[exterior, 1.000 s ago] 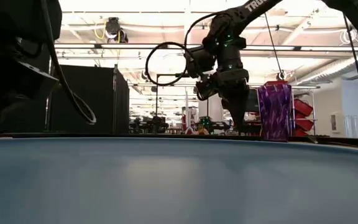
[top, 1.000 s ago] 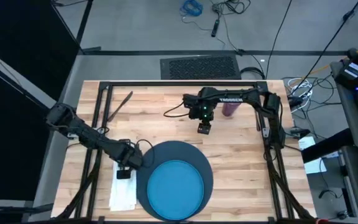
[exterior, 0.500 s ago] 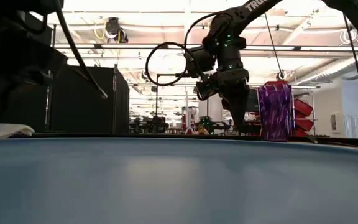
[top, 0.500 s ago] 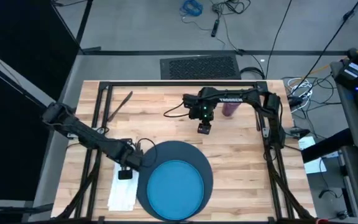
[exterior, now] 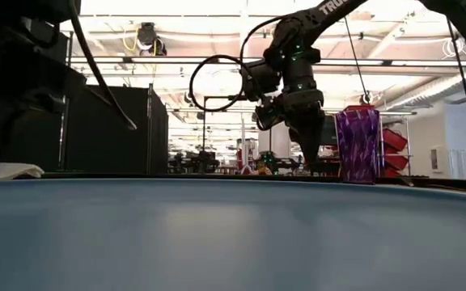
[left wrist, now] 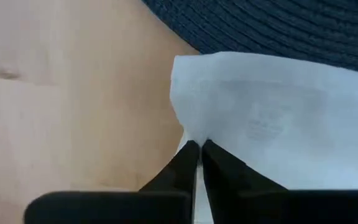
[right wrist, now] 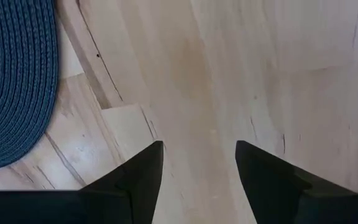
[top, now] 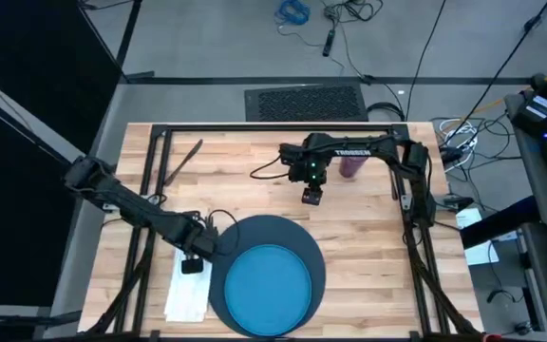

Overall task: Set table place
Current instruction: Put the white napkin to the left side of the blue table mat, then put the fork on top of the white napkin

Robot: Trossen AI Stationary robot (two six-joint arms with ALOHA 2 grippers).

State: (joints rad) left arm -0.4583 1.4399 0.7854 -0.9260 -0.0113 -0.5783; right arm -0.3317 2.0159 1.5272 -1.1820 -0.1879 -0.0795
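Here, on the left of the table (top: 368, 247), my left gripper (top: 191, 265) pinches the top edge of the napkin (top: 187, 296), fingers (left wrist: 191, 163) closed tight on the white fold, as the left wrist view shows. The napkin lies just beside the mat (top: 266, 274), its inner edge touching or overlapping the mat's rim; I cannot tell which from above.

I judge the step in hand to be squaring the napkin beside the mat. To do it well I would keep the pinch firm, drag low and slow so the fold does not open, and set it down parallel to the mat's edge and clear of the rim before letting go.

In the middle, the plate (top: 269, 289) sits on the mat, a little toward the near side. Farther back, one dark utensil (top: 184, 162) lies at an angle near the far left corner; I cannot tell which piece it is.

To the right, my right gripper (top: 311, 196) hovers over bare wood with its fingers spread and empty. The cup (top: 351, 167) stands upright behind its arm, well apart from the mat.

My count: one mat, one plate, one napkin, one cup, one utensil in view.
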